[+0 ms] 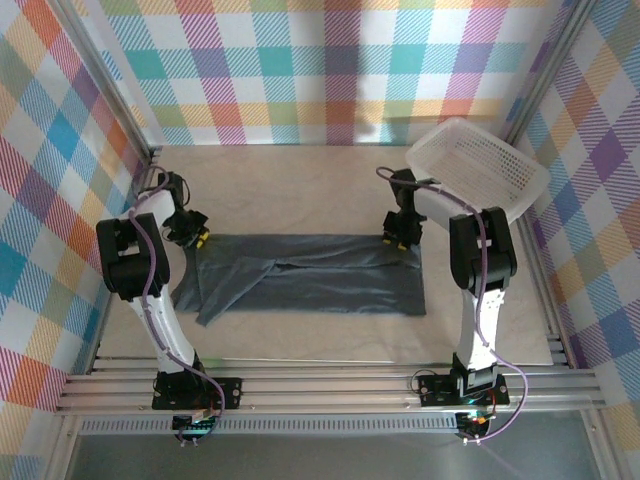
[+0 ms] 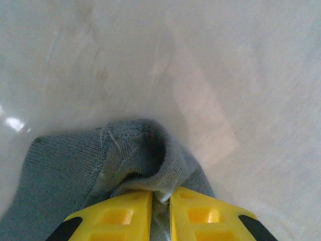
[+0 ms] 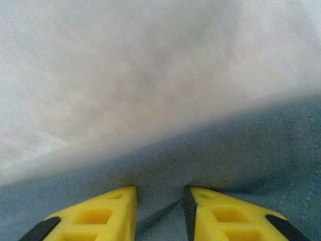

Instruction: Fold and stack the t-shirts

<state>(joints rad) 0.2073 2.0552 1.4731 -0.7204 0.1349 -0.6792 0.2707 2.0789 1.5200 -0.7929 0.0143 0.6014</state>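
The dark grey t-shirt (image 1: 310, 275) lies as a long flat band on the surface (image 1: 290, 185), reaching from one claw to the other. The left claw (image 2: 160, 196) is clamped on its bunched far-left corner, with bare surface open beyond the tips. The right claw (image 3: 160, 196) is part open over the cloth at the far-right edge, with bare surface ahead of it too; a white mesh basket (image 1: 478, 168) sits tilted just beyond it to the right

The shirt (image 1: 305, 275) lies flat in the middle of the table (image 1: 300, 180), stretched from left to right. The left gripper (image 1: 190, 232) holds its far left corner. The right gripper (image 1: 398, 232) is part open at its far right corner. The basket (image 1: 478, 165) sits in the far right corner, behind the shirt.
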